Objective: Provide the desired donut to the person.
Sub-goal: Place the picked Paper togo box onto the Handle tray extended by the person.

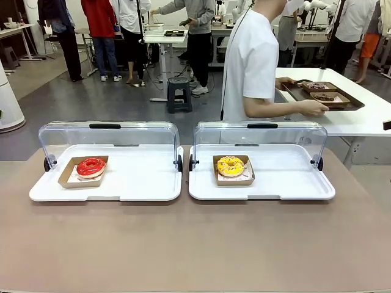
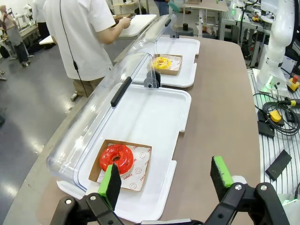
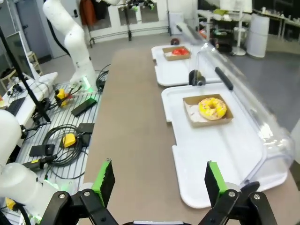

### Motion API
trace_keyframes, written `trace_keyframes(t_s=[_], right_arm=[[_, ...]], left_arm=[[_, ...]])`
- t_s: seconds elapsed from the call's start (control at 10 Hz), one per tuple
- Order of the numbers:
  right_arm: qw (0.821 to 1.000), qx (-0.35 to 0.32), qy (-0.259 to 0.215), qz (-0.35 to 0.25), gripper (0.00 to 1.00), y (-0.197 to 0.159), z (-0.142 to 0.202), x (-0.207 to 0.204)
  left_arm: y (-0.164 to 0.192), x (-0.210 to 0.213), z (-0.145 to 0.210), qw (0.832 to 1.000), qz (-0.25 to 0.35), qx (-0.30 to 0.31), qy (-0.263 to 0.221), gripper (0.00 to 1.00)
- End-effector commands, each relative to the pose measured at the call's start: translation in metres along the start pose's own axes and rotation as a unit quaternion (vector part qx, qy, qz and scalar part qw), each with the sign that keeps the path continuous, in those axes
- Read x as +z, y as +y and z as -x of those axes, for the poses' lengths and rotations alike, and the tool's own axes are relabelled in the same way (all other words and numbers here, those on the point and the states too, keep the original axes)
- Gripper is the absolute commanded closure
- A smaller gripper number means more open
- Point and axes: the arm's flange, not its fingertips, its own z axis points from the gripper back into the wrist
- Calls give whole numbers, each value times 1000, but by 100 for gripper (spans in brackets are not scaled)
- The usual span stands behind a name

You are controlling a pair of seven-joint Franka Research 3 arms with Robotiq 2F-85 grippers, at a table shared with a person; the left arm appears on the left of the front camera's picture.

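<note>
On the brown counter (image 1: 195, 244), a red-glazed donut (image 1: 91, 166) is seen in a cardboard tray on the left white display tray (image 1: 140, 183), its clear lid raised. On the right display tray (image 1: 287, 180), also uncovered, a yellow donut (image 1: 230, 165) is set in its own cardboard tray. Beyond, the person (image 1: 250, 61) is turned toward a brown serving tray (image 1: 351, 101) on a white counter. The left hand (image 2: 166, 180) and right hand (image 3: 159, 180) are held wide open above the counter, nothing gripped.

Black stool (image 1: 179, 94) and perhaps cables (image 3: 70, 140) on the floor.
</note>
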Motion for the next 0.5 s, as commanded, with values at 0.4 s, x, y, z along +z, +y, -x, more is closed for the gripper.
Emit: trace_keyframes(t_s=[0.4], right_arm=[[1000, 5, 8, -29, 0, 4, -4, 2]], left_arm=[[0, 2, -1, 1000, 1, -3, -4, 0]])
